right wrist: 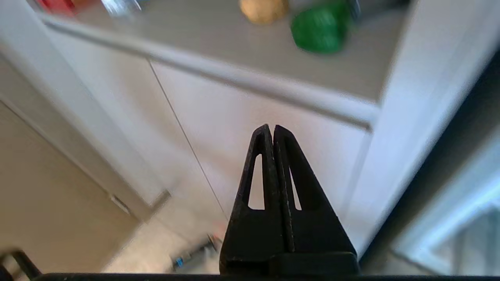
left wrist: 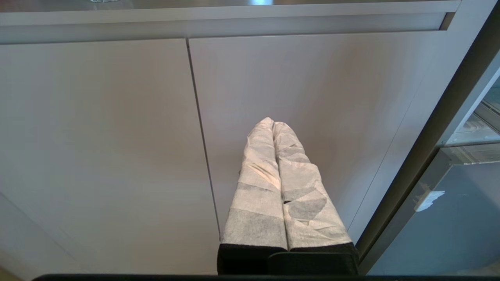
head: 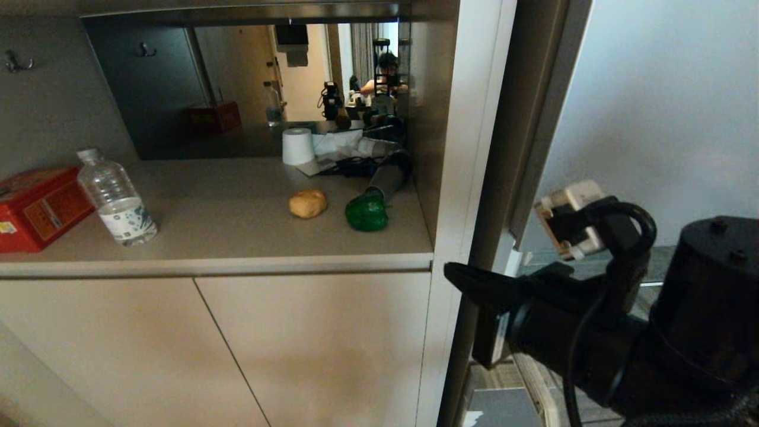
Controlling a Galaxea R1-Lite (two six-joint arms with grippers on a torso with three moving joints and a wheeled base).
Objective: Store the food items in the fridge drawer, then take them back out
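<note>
Two food items lie on the beige counter [head: 237, 237]. One is a golden-brown roundish lump [head: 308, 203] and the other, just to its right, is a glossy green bell pepper [head: 367, 212]. Both also show in the right wrist view, the lump [right wrist: 263, 9] beside the pepper [right wrist: 320, 29]. My right gripper [head: 453, 273] hangs below and right of the counter edge, in front of the fridge's frame, its black fingers [right wrist: 258, 171] shut on nothing. My left gripper [left wrist: 272, 121], wrapped in white tape, is shut and empty before the cabinet doors. The fridge drawer [left wrist: 449, 226] shows as a silver-blue front with a white tape scrap.
A clear water bottle [head: 115, 198] and a red tin box [head: 35, 207] stand at the counter's left. A paper roll [head: 297, 146] and clutter sit at the back. Pale cabinet doors [head: 207, 344] lie below. The tall fridge door [head: 652, 118] stands shut at right, with the open drawer below it.
</note>
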